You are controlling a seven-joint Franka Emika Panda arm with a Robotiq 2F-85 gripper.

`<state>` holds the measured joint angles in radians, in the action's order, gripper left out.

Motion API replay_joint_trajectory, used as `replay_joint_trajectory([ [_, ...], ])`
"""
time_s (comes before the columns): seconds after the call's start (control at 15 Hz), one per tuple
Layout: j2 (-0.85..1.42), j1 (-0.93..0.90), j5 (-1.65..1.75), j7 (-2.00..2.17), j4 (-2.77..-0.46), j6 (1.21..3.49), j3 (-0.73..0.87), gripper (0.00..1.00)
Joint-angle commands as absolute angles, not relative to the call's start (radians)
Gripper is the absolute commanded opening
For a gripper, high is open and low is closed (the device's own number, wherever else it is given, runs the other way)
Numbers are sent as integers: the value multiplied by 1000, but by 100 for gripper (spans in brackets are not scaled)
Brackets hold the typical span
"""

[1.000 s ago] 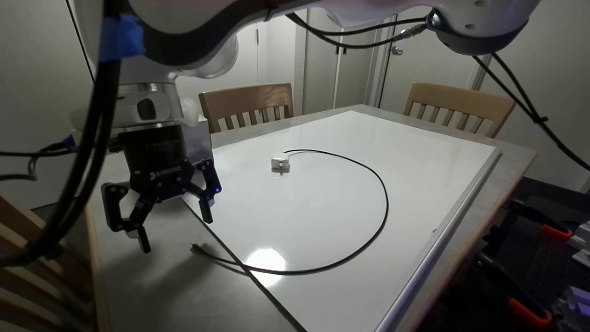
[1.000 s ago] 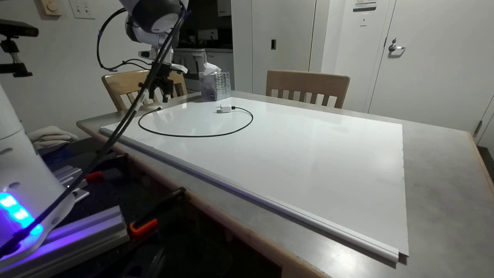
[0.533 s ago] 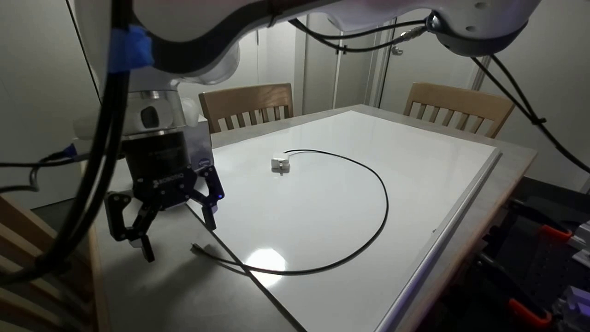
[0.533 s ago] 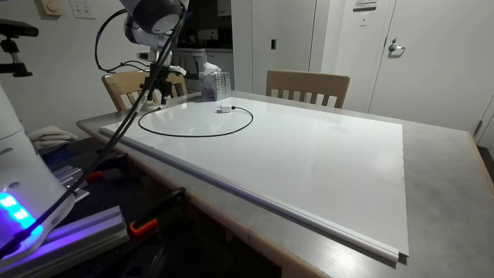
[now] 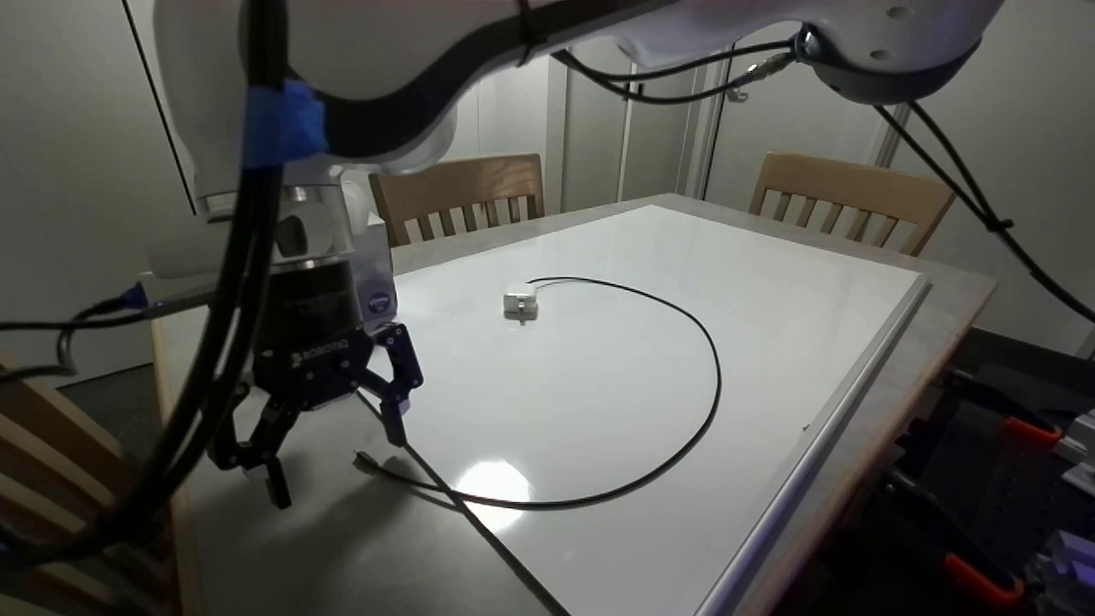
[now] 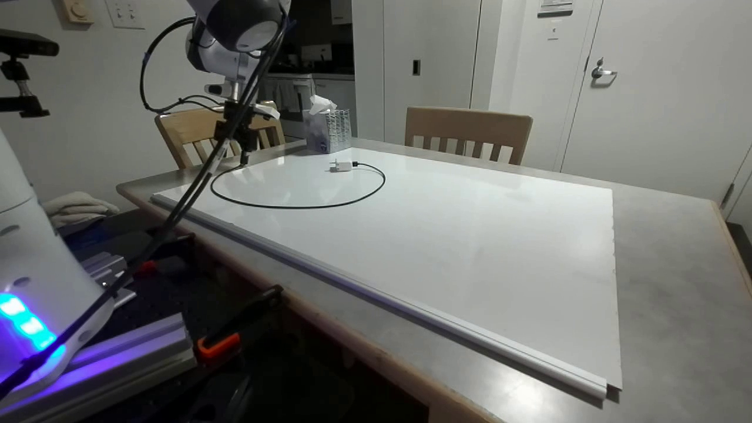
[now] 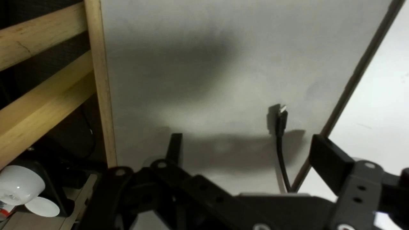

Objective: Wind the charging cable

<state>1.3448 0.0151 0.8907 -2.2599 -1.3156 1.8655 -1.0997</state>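
The charging cable is a thin black cord lying in a wide open curve in both exterior views (image 5: 717, 376) (image 6: 299, 207). One end goes to a small white adapter (image 5: 520, 302) (image 6: 343, 167) on the white board. The free end has a small dark plug (image 5: 366, 460) that reaches past the board's edge over the grey tabletop; it also shows in the wrist view (image 7: 281, 123). My gripper (image 5: 338, 462) (image 7: 248, 140) is open and empty above the tabletop, near the plug. In the wrist view the plug lies ahead of the fingertips, nearer the right finger. The cable's nearer part is hidden behind the gripper body.
The white board (image 5: 616, 411) covers much of the table, with a raised rail (image 6: 411, 306) along one side. A tissue box (image 6: 328, 130) stands at the table's edge near the arm. Wooden chairs (image 5: 462, 188) surround the table, one close beside the gripper.
My gripper has moved down toward the tabletop and slightly right in an exterior view, closer to the cable's plug end. It has stayed open. The cable and adapter have not moved.
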Motion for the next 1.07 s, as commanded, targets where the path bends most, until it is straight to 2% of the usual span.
replay_joint_trajectory([
  [0.0, 1353, 62, 891, -2236, -1394, 1938, -1111, 100],
  [0.07, 1353, 69, 893, -2227, -1410, 1956, -1110, 100],
  [0.13, 1273, 29, 772, -2262, -1426, 2028, -1006, 100],
  [0.53, 1157, -7, 546, -2277, -1528, 2218, -869, 100],
  [1.0, 1013, -107, 337, -2271, -1616, 2283, -724, 100],
])
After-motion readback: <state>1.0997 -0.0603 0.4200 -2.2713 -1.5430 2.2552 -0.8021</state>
